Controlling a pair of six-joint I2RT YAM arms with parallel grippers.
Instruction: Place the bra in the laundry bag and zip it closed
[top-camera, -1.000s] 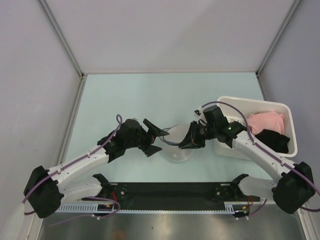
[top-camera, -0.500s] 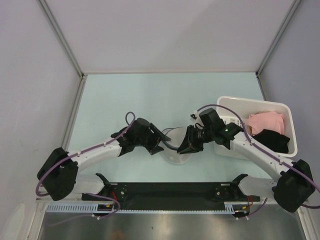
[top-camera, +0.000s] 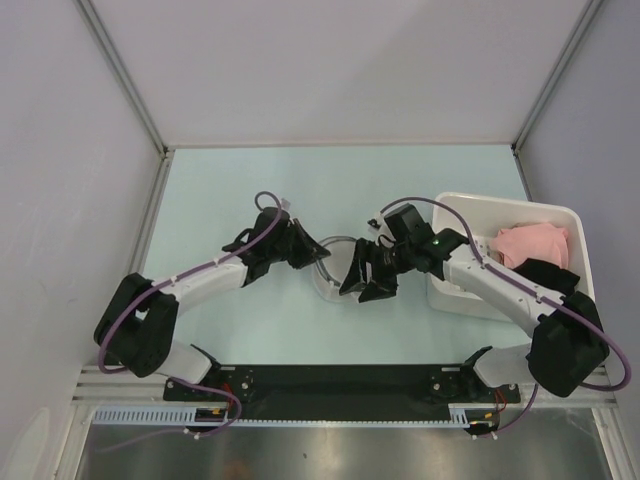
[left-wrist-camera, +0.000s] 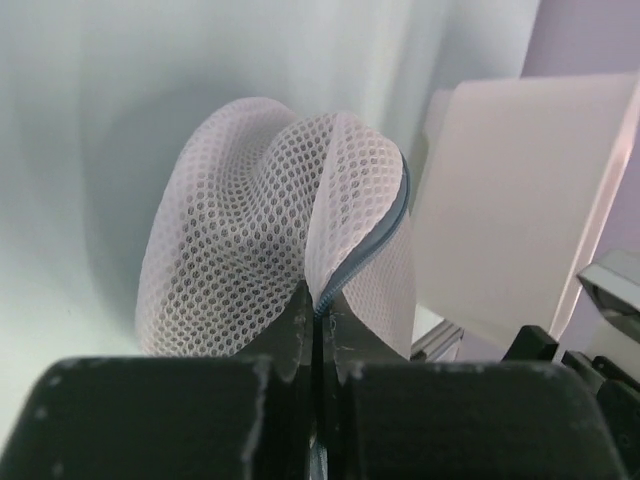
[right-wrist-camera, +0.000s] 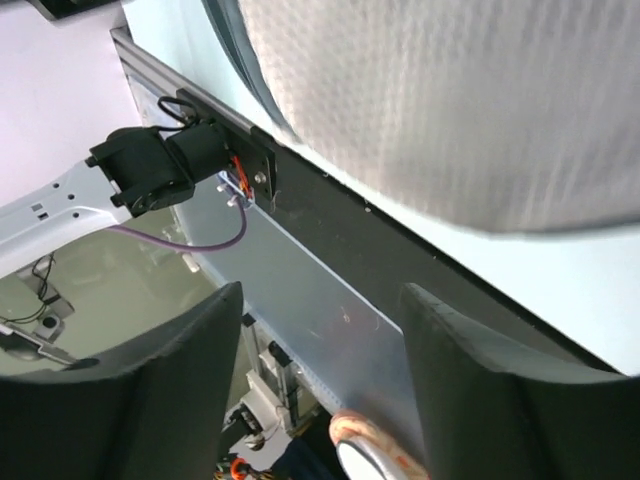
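The laundry bag (top-camera: 333, 270) is a white mesh pouch with a dark zipper rim, standing on edge between the two arms. My left gripper (top-camera: 316, 258) is shut on its zipper rim. In the left wrist view the mesh of the bag (left-wrist-camera: 270, 220) bulges up from the pinched jaws of that gripper (left-wrist-camera: 320, 312). My right gripper (top-camera: 362, 280) is just right of the bag and open. In the right wrist view its fingers (right-wrist-camera: 170, 390) have nothing between them, and the bag (right-wrist-camera: 450, 100) fills the top. The bra does not show in any view.
A white rectangular bin (top-camera: 510, 205) stands at the right with a pink garment (top-camera: 530, 243) and a black garment (top-camera: 555, 275) in it. In the left wrist view the bin's wall (left-wrist-camera: 520, 200) is close behind the bag. The black base rail (top-camera: 340, 385) runs along the near edge.
My left gripper moved away from the near edge and shut on the bag's zipper rim. My right gripper opened and let go of the bag. The bag shifted away from the near edge.
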